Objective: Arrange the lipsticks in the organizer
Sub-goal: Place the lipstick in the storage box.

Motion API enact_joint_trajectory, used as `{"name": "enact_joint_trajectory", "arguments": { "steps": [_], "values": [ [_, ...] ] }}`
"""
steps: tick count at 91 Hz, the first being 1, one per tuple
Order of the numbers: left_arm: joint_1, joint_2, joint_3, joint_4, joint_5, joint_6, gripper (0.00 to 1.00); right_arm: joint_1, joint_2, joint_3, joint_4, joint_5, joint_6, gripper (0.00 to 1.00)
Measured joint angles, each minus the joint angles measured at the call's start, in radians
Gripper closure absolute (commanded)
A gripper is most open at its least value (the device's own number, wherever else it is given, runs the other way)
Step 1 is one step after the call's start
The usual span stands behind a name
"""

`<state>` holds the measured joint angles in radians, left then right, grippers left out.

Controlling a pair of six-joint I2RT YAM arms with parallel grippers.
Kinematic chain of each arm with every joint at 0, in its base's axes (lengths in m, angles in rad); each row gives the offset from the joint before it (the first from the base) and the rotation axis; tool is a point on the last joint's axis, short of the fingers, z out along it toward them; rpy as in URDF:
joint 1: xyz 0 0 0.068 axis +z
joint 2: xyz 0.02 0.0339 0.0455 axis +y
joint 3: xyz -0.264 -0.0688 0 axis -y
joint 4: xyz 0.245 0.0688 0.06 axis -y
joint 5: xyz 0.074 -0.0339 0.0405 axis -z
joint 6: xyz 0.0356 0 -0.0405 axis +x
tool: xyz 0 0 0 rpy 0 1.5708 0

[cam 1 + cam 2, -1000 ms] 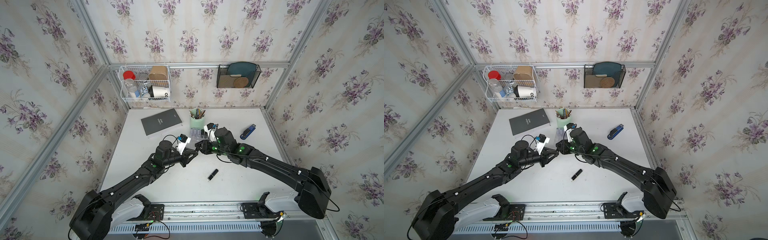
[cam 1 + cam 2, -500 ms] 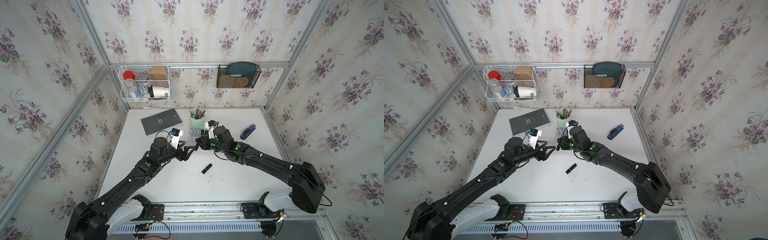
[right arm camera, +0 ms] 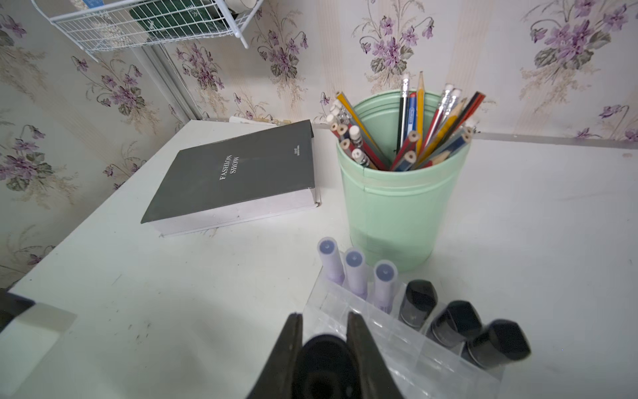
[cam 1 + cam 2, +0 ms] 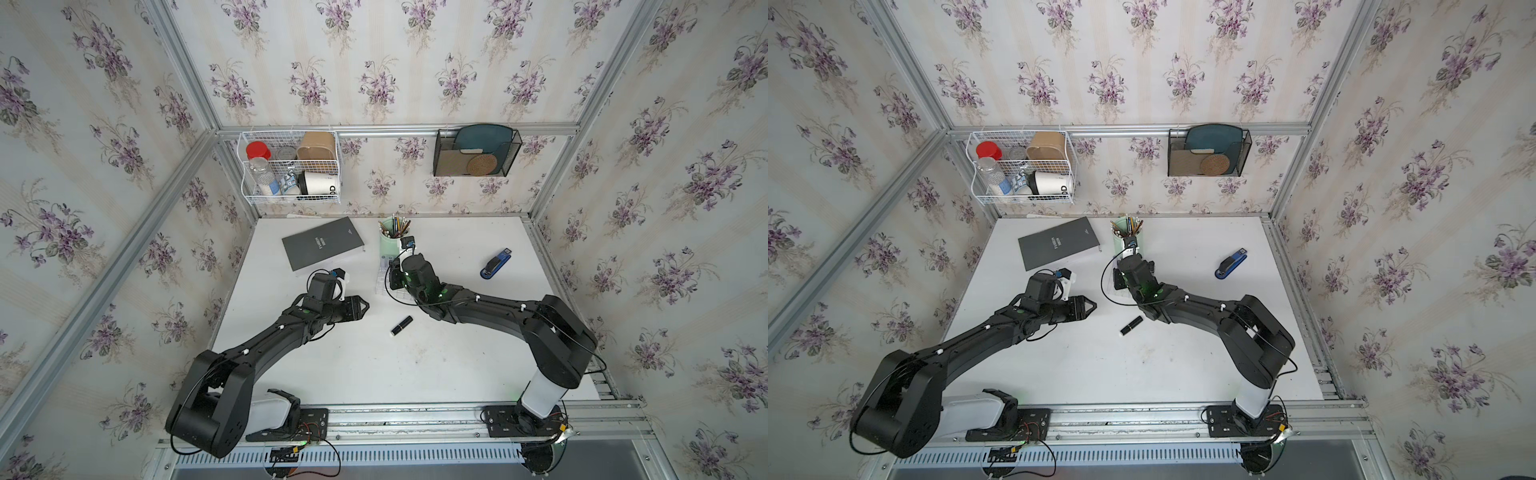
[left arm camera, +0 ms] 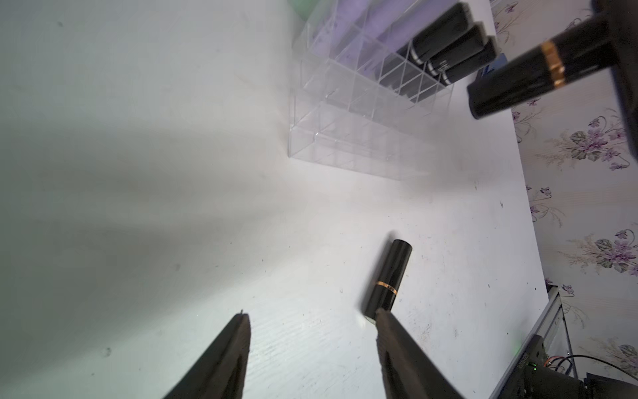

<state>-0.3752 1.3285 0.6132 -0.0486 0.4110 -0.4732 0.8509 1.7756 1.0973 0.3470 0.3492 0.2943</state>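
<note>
Once handover done, left fingers (image 4: 360,306) retreat parted, empty; right fingers (image 3: 352,323) clamp black lipstick (image 5: 538,74) above organizer (image 5: 345,138); last lipstick (image 4: 401,325) loose on bench (image 4: 457,365), organizer's 5 o'clock

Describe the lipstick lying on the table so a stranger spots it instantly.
On the table, find the open left gripper. Just off its tips lies a black lipstick with a gold band, the only one flat on the tabletop, not upright in the clear organizer.

You're in a staged robot cell, aluminium frame (image 4: 395,132), floral wallpaper panels (image 4: 374,62), white tabletop (image 4: 457,365) dressed as a home desk, wire basket (image 4: 291,199) and mesh file holder (image 4: 513,153) hung up, pencil cup (image 4: 388,249), book (image 4: 322,249), stapler (image 4: 495,264).
</note>
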Motion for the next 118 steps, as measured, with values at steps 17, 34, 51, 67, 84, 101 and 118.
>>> {"name": "enact_joint_trajectory", "arguments": {
  "steps": [17, 34, 51, 67, 84, 101, 118],
  "values": [
    [0.005, 0.091, 0.002, 0.045, 0.025, -0.026, 0.41, 0.000, 0.104, 0.056, 0.045, 0.005, -0.046, 0.88],
    [0.007, 0.216, 0.029, 0.125, 0.057, -0.045, 0.44, 0.000, 0.175, 0.101, 0.095, 0.017, -0.087, 0.89],
    [0.006, 0.312, 0.063, 0.223, 0.099, -0.067, 0.44, 0.000, 0.235, 0.129, 0.130, 0.029, -0.111, 0.89],
    [-0.004, 0.367, 0.072, 0.291, 0.136, -0.069, 0.44, -0.003, 0.276, 0.138, 0.173, 0.045, -0.123, 0.89],
    [-0.004, 0.406, 0.079, 0.354, 0.169, -0.058, 0.44, -0.008, 0.310, 0.146, 0.203, 0.062, -0.137, 0.89],
    [-0.003, 0.420, 0.083, 0.367, 0.183, -0.047, 0.49, -0.011, 0.317, 0.144, 0.215, 0.069, -0.137, 0.87],
    [-0.004, 0.417, 0.091, 0.348, 0.187, -0.038, 0.48, -0.013, 0.319, 0.143, 0.216, 0.069, -0.136, 0.70]
  ]
}}
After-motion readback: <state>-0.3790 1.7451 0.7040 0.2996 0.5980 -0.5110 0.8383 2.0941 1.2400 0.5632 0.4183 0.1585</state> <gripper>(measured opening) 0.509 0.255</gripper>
